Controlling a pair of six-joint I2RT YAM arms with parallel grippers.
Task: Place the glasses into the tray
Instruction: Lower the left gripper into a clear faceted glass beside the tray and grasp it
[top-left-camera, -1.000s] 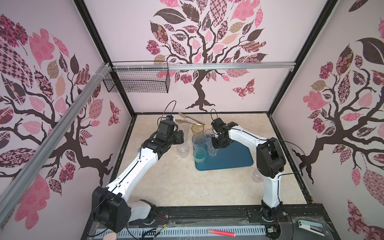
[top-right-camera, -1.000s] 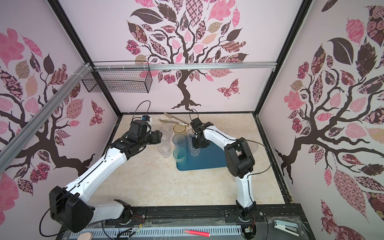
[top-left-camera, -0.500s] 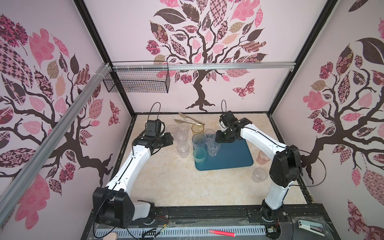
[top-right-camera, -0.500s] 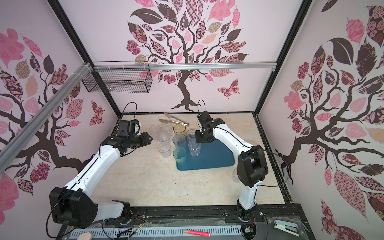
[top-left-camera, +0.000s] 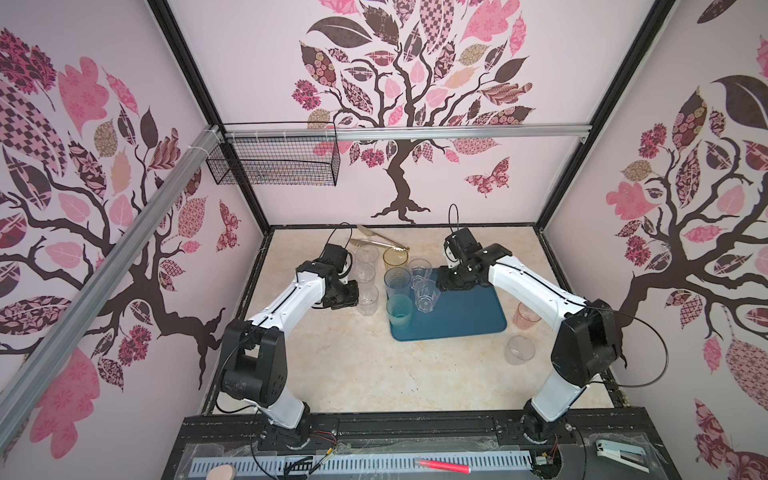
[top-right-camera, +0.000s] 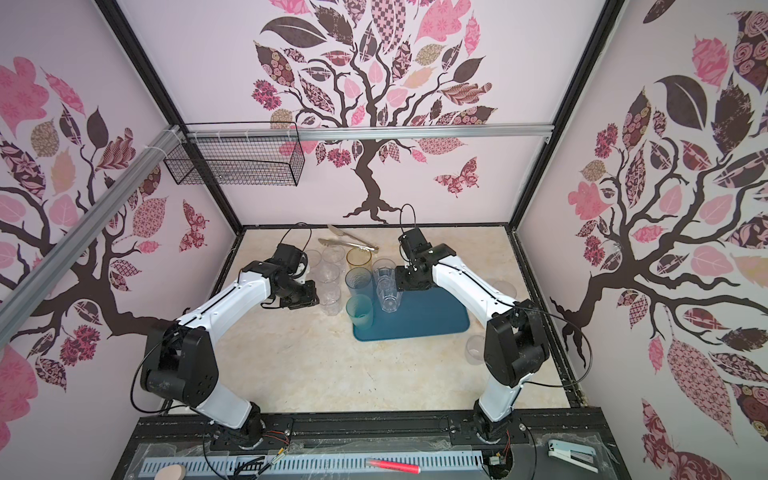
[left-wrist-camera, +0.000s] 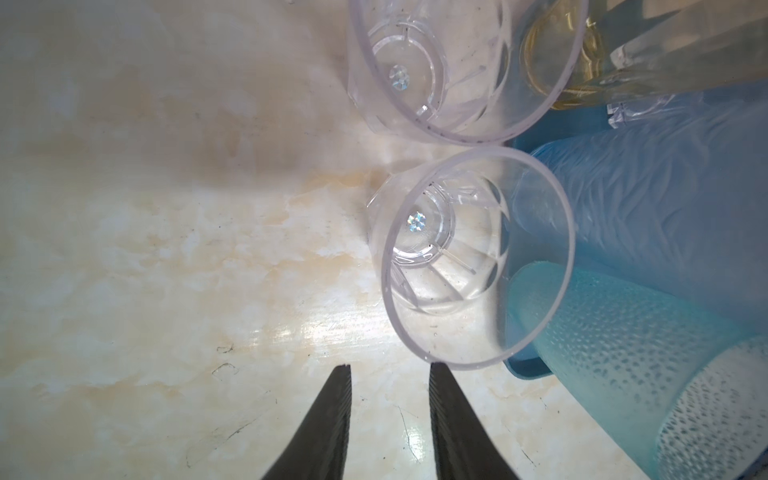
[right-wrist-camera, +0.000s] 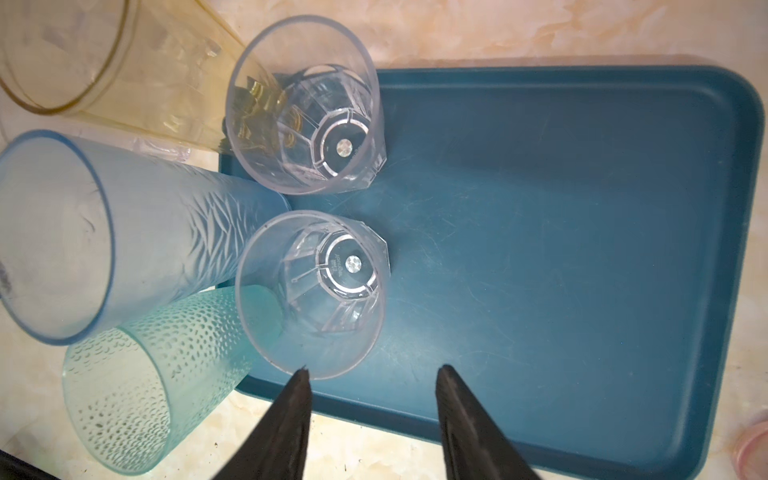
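The dark teal tray (top-left-camera: 465, 316) (right-wrist-camera: 561, 232) holds a blue glass (top-left-camera: 397, 281), a teal glass (top-left-camera: 399, 311) and two clear faceted glasses (right-wrist-camera: 328, 291) (right-wrist-camera: 309, 120), all at its left end. An amber glass (top-left-camera: 395, 258) stands in its back left corner. Three clear glasses (top-left-camera: 367, 297) stand in a row left of the tray. My left gripper (left-wrist-camera: 388, 365) (top-left-camera: 353, 294) is open and empty, one fingertip close to the nearest clear glass (left-wrist-camera: 478, 262). My right gripper (right-wrist-camera: 374, 370) (top-left-camera: 441, 284) hangs open over the tray beside a faceted glass, holding nothing.
Metal tongs (top-left-camera: 380, 241) lie at the back behind the glasses. A pink glass (top-left-camera: 524, 316) and a clear glass (top-left-camera: 519, 350) stand on the table right of the tray, close to the right arm. A wire basket (top-left-camera: 274, 166) hangs on the back wall.
The left gripper has come forward along the row of clear glasses, its jaws narrower. The right gripper has drawn off the clear glasses on the tray, jaws wider, its elbow swung right.
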